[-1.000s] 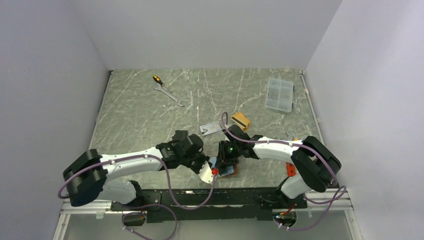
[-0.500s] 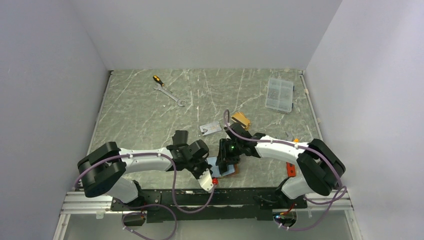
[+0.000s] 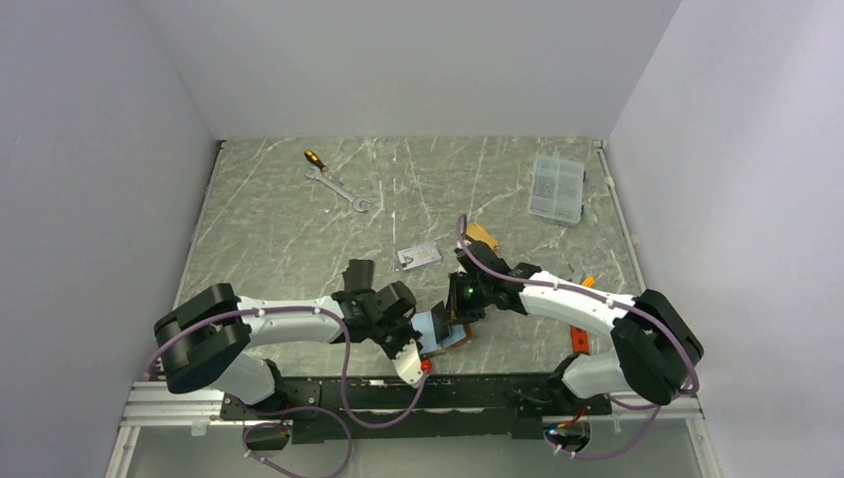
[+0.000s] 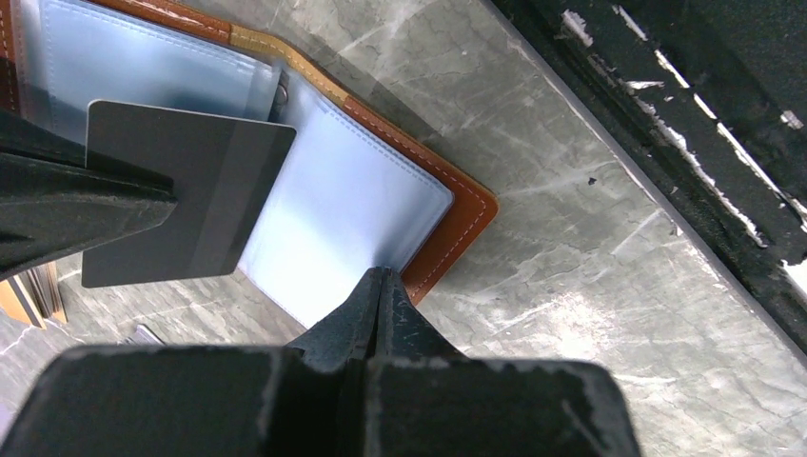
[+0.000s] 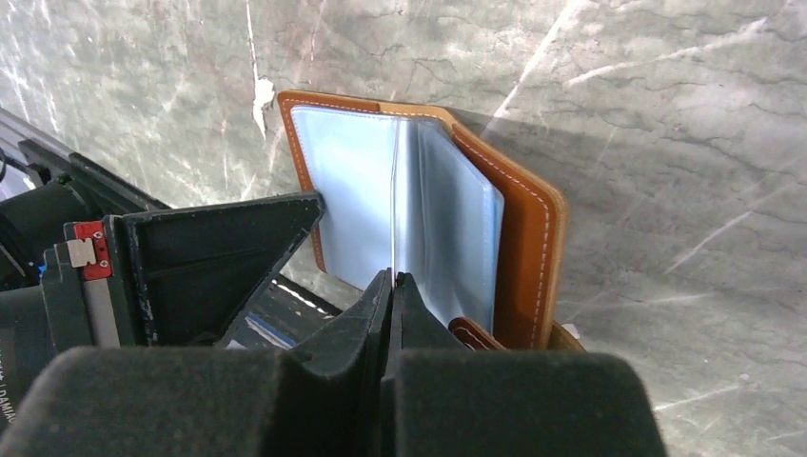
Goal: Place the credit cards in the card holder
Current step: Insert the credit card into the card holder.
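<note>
A grey-green marbled table [image 3: 279, 239] fills the overhead view, walled in pale on three sides. The left arm [image 3: 289, 319] and right arm [image 3: 582, 307] reach in from the near edge and meet near its middle.

At the far right lies a clear plastic box [image 3: 557, 187] with compartments. At the far left a wrench [image 3: 343, 191] lies with a screwdriver [image 3: 315, 158] just beside its far end.

The card holder [image 4: 455, 221], tan-brown leather, lies open on the table near the front edge between the two grippers, with its pale clear sleeves facing up.

The left gripper [image 4: 381, 278] has its fingers pressed together, tips at the edge of a sleeve (whether they pinch the sleeve or only rest on it cannot be told).

The right gripper [image 5: 392, 281] has its fingers closed on a grey card [image 4: 190, 195] with a darker stripe. It holds the card just above the open sleeves, so the card shows only edge-on from that wrist.

Two more cards lie on the table beyond the card holder and apart from it: a gold card [image 3: 481, 237] and, to its left, a silver card [image 3: 418, 255].
</note>
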Action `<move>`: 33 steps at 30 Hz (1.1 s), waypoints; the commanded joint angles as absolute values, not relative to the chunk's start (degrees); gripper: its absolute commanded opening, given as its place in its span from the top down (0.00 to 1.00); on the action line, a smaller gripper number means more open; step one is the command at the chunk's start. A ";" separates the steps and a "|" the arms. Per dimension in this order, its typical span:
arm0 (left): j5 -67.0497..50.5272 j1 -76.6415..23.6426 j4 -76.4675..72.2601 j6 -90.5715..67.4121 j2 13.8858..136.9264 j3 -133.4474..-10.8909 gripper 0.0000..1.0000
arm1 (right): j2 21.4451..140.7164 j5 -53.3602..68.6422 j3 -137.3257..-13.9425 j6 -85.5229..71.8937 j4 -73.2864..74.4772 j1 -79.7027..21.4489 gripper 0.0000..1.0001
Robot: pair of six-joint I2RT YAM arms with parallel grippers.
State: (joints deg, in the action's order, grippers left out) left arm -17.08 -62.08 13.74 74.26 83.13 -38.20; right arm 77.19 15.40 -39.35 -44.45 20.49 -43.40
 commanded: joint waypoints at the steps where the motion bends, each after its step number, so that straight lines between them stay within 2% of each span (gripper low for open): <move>1: -17.47 -62.74 15.25 74.81 82.65 -36.47 1.00 | 75.79 14.32 -38.23 -44.82 20.60 -43.01 1.00; 16: -15.85 -63.02 14.34 76.04 81.00 -33.63 1.00 | 74.11 18.22 -29.30 -44.74 13.71 -42.09 1.00; 33: -15.03 -63.03 14.58 76.99 80.00 -32.31 1.00 | 80.89 22.61 -32.30 -37.98 14.27 -38.67 1.00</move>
State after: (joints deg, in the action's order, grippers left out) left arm -15.31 -62.85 10.35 76.20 80.18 -34.06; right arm 78.43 24.71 -31.31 -41.41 10.72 -38.72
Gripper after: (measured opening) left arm 0.009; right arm 0.009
